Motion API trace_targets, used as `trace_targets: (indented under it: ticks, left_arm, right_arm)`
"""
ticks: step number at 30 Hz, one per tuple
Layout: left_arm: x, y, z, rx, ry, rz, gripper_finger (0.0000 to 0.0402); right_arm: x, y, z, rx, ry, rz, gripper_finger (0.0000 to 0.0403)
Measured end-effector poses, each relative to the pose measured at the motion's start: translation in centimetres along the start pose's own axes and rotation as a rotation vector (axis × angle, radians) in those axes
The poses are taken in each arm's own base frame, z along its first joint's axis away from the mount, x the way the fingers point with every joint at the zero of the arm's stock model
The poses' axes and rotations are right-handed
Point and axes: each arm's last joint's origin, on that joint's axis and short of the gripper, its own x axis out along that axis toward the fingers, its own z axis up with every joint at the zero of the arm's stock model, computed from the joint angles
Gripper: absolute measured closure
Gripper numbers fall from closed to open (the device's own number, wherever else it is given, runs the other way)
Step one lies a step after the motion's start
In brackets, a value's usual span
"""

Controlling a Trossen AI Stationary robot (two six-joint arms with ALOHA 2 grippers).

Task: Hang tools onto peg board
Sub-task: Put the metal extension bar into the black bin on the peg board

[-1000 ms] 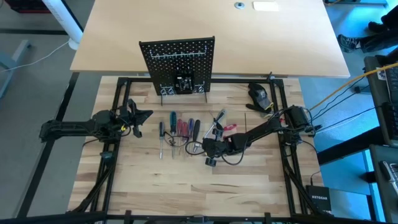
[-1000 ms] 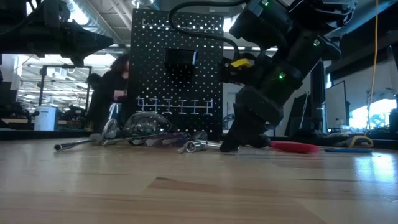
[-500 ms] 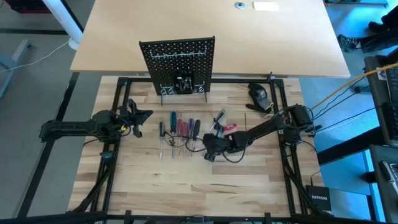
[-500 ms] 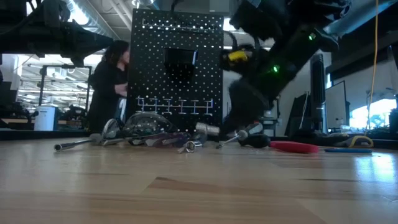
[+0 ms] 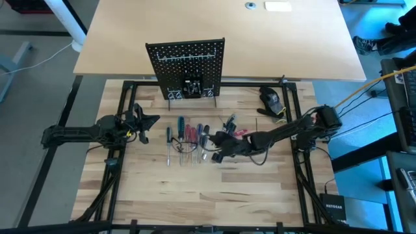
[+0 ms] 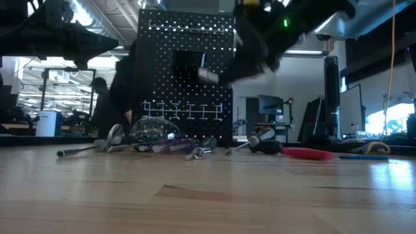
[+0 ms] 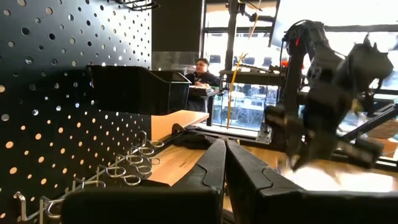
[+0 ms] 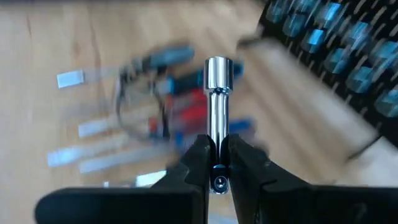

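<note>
The black peg board (image 5: 186, 68) stands upright on its wire feet at the table's far middle. In front of it a row of screwdrivers (image 5: 185, 135) and red-handled pliers (image 5: 238, 133) lie flat on the wood. My right gripper (image 5: 218, 142) hovers over the right end of that row, shut on a silver rod-shaped tool (image 8: 217, 106) with a thicker round head. In the low view that tool (image 6: 208, 75) shows high up, in front of the board. My left gripper (image 5: 146, 123) waits at the table's left, shut and holding nothing. My right gripper pinches the silver tool's rear end (image 8: 217, 149) between its two fingers. The rod runs along the fingers and sticks out ahead of them, its round head (image 8: 218, 73) free. The fingers slant down toward the table's left side. The tool is lifted clear of the table.
A black-handled screwdriver (image 6: 257, 144) and the red pliers (image 6: 309, 153) lie below the raised gripper. A dark rounded lump (image 5: 271, 99) sits at the far right by the frame. A person moves in the room behind the board. Bare wood spans the table's near half.
My right gripper has risen from the table beside the tool row, taking the silver tool up with it, and has tipped from steeply downward to nearer level. The tool, on the table a second ago, now hangs clear in front of the peg board.
</note>
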Motion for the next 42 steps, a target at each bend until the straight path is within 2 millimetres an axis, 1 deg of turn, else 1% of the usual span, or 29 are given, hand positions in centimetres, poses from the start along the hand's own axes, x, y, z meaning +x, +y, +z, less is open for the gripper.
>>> trace_targets:
  ticks: [4,7,10,13,18,20,23,26,29,32,36,39,42]
  left_arm:
    - [0.0,0.0,0.0,0.0,0.0,0.0,0.04]
    - [0.0,0.0,0.0,0.003,0.0,0.0,0.04]
    - [0.0,0.0,0.0,0.006,-0.001,0.0,0.04]
    - [0.0,0.0,0.0,0.008,-0.001,0.0,0.04]
    - [0.0,0.0,0.0,0.008,0.0,0.0,0.04]
    - [0.0,0.0,0.0,0.012,-0.001,0.0,0.04]
    - [0.0,0.0,0.0,0.012,-0.001,0.0,0.04]
    - [0.0,0.0,0.0,0.011,-0.001,0.0,0.04]
    - [0.0,0.0,0.0,0.011,0.001,0.0,0.04]
    - [0.0,0.0,0.0,0.012,0.004,0.0,0.04]
    - [0.0,0.0,0.0,0.01,0.002,0.0,0.04]
    - [0.0,0.0,0.0,0.012,0.003,0.0,0.04]
    - [0.0,0.0,0.0,0.012,0.004,0.0,0.04]
  right_arm:
    - [-1.0,-1.1,2.3,0.037,-0.124,-0.006,0.0361]
    - [-1.4,-2.0,4.1,0.071,-0.244,-0.002,0.0361]
    - [-1.2,-3.0,5.8,0.078,-0.37,0.034,0.036]
    - [-0.9,-4.3,7.1,0.111,-0.483,0.085,0.036]
    - [-0.1,-7.0,9.0,0.157,-0.548,0.046,0.036]
    - [0.1,-7.8,10.1,0.171,-0.579,0.046,0.036]
    - [0.8,-8.9,11.2,0.182,-0.598,0.03,0.036]
    - [1.3,-10.1,12.0,0.194,-0.609,-0.002,0.0359]
    - [2.1,-11.1,12.3,0.23,-0.613,-0.025,0.0357]
    - [3.3,-11.9,12.0,0.276,-0.59,-0.044,0.0351]
    - [4.6,-13.1,11.3,0.283,-0.553,-0.081,0.0339]
    - [5.2,-13.6,10.9,0.306,-0.517,-0.09,0.0327]
    - [5.3,-13.8,10.8,0.338,-0.508,-0.081,0.0311]
